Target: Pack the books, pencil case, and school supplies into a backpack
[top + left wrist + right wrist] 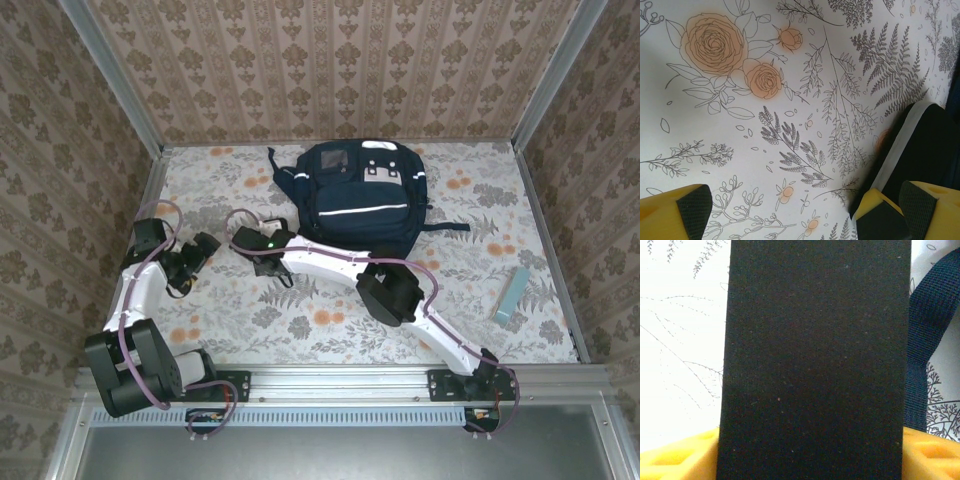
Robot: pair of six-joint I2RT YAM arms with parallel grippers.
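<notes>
The navy backpack [362,192] lies at the back middle of the floral table, and one of its dark straps [926,325] runs beside my right gripper. My right gripper [258,246] [810,460] reaches left of the backpack. A flat black book fills the gap between its yellow fingers [675,457], which meet both of its long edges. In the left wrist view the book shows a rounded corner and a pale side band. My left gripper [203,250] [800,217] hangs open just left of it, over bare cloth.
A pale blue oblong thing [512,293] lies near the table's right edge. Patterned walls close in the table [470,215] on three sides. Bare floral cloth lies in front of the backpack and to its right.
</notes>
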